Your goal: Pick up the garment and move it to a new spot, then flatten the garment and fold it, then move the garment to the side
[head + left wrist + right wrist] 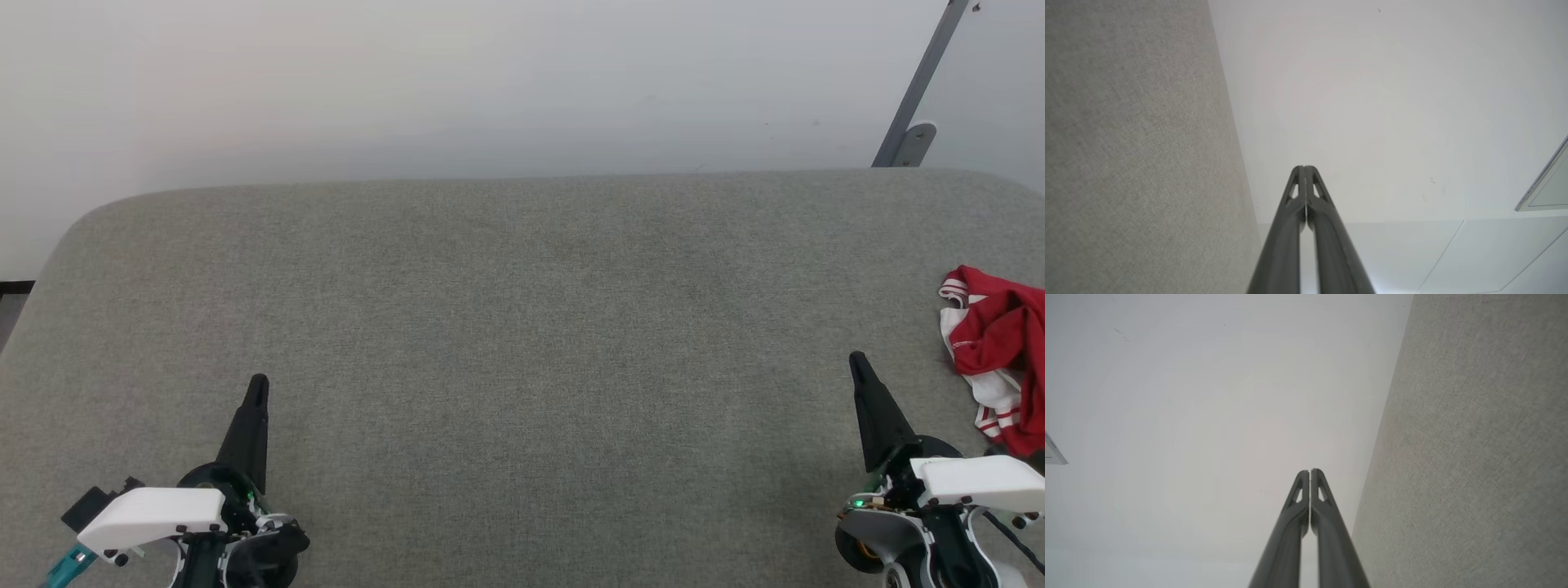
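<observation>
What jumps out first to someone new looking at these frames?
The crumpled red-and-white garment, bunched at the far right edge of the grey padded surface. Next, the left pincer and right pincer, both shut, over its near side; the right one is close to the garment, not touching.

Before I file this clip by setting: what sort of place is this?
Likely a lab or test room for cloth handling: a wide table covered in grey fabric, a crumpled red garment lying on it at the right, and a bare pale wall behind.

Dark left tool, fingers together, beside grey fabric surface; pale backdrop, perhaps a wall.
</observation>
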